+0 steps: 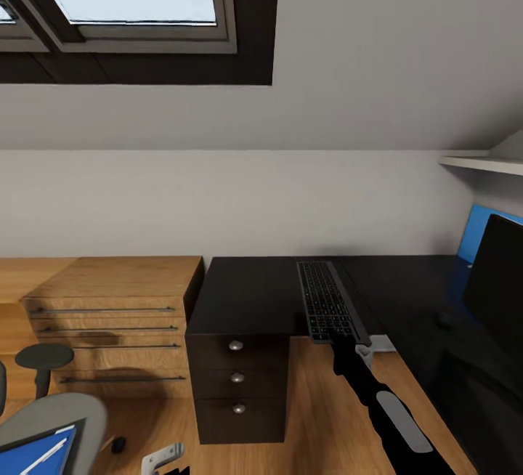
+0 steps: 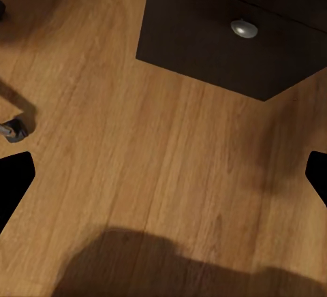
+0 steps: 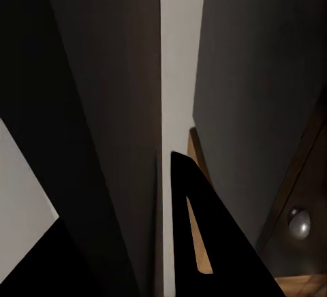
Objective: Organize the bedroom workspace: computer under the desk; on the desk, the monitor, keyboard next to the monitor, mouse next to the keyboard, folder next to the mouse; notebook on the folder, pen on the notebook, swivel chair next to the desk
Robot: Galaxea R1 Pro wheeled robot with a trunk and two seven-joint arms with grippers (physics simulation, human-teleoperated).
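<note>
Black desk [image 1: 250,293] under grey sloped walls is below the keyboard [image 1: 328,302], gripped by the right hand [image 1: 341,340]; left hand [image 2: 163,174] wide.

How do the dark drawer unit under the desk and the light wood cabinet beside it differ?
The dark drawer unit is near-black with three round silver knobs; the light wood cabinet has long thin bar handles across its drawers. The drawer unit is narrower and sits under the black desk top, while the cabinet is wider, stands apart to its left and has its own bare wooden top. Both stand on the wood floor against the wall.
</note>
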